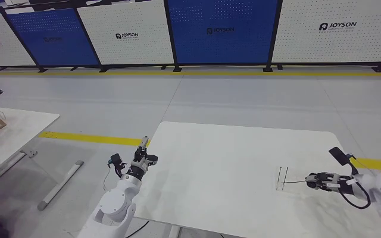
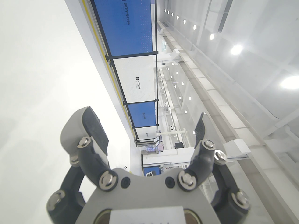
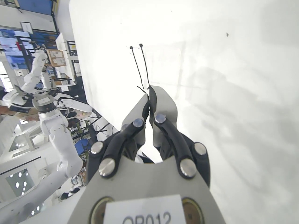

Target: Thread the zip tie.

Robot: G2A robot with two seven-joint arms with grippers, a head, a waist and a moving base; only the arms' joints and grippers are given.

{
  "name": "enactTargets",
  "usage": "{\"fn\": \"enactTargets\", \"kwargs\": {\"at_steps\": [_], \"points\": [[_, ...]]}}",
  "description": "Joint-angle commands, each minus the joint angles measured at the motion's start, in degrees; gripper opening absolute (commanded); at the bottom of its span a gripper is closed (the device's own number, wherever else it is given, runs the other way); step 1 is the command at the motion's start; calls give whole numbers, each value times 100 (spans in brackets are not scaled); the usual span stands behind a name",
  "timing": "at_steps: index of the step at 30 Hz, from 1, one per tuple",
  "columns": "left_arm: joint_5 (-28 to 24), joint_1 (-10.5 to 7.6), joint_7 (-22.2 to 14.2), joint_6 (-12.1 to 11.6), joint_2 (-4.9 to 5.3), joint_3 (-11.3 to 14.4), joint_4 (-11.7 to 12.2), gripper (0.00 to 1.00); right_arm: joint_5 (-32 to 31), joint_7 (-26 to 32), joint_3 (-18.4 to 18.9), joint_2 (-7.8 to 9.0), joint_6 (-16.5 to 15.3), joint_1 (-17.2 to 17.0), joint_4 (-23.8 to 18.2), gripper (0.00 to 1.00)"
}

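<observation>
Currently, the right hand (image 3: 149, 93) is closed, with its fingertips pressed together on the first zip tie (image 3: 145, 65). This black tie extends left from the fingertips in the top view, across two other ties lying on the white surface (image 1: 226, 154); whether it is lifted off the surface cannot be told. The second zip tie (image 3: 136, 66) is placed just beside the third and nearly parallel to it, with the two heads side by side. The curled end by the fingertips belongs to the first tie and is left free. As seen in the top view, all three ties are located toward 3 o'clock from the centre of the surface, and the right hand is positioned at 3 o'clock from them, near the surface edge. The left hand (image 2: 147, 120) is open, with its fingers spread wide. In the top view it is positioned at the 9 o'clock edge of the surface, well apart from all three ties, and is pointed toward 12 o'clock.
</observation>
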Motion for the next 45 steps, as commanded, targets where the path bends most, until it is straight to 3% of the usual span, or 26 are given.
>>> {"fn": "enactTargets", "kwargs": {"at_steps": [1,24,28,31,34,37,45], "points": [[0,0,0,0,0,0,0,100,205,-48,287,51,-87,-266,-175,0],[0,0,0,0,0,0,0,100,364,-111,317,48,-152,-402,-248,0],[0,0,0,0,0,0,0,100,710,-148,368,29,-688,-333,-240,0],[0,0,0,0,0,0,0,100,1718,214,578,21,-1450,-523,-350,0],[0,0,0,0,0,0,0,100,1935,254,466,-9,-1797,-671,-586,0],[0,0,0,0,0,0,0,100,1948,141,207,-63,-1867,-722,-716,0],[0,0,0,0,0,0,0,100,1888,40,189,-68,-1814,-694,-654,0]]}}
